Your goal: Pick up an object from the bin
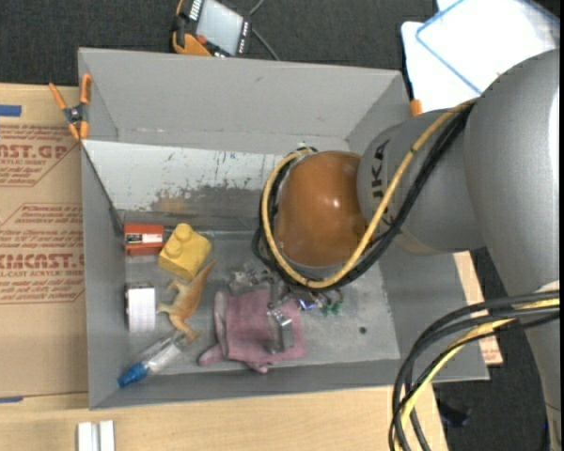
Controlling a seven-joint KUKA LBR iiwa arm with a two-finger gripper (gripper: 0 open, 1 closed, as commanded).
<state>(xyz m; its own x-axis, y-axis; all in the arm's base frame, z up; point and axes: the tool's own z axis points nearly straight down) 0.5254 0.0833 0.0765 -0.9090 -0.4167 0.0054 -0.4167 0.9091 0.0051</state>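
The tool (280, 327) sits low in the grey metal bin (226, 111). Its tip is on or just above the right part of a crumpled mauve cloth (244, 334), which lies on the bin floor beneath the tool and spreads away to its view-left.

I judge this to be the grasping step. The cloth is the likely pick, and the next move calls for a firm pinch on a fold, then a straight lift.

Whether the tool is wide or narrow I cannot tell: the arm's domed orange cover (318, 216) and its cables hide most of it.

Further view-left of the tool lie a tan toy animal (186, 301) and a yellow plastic block (185, 250). Small bits just to the tool's view-right are too small to name.
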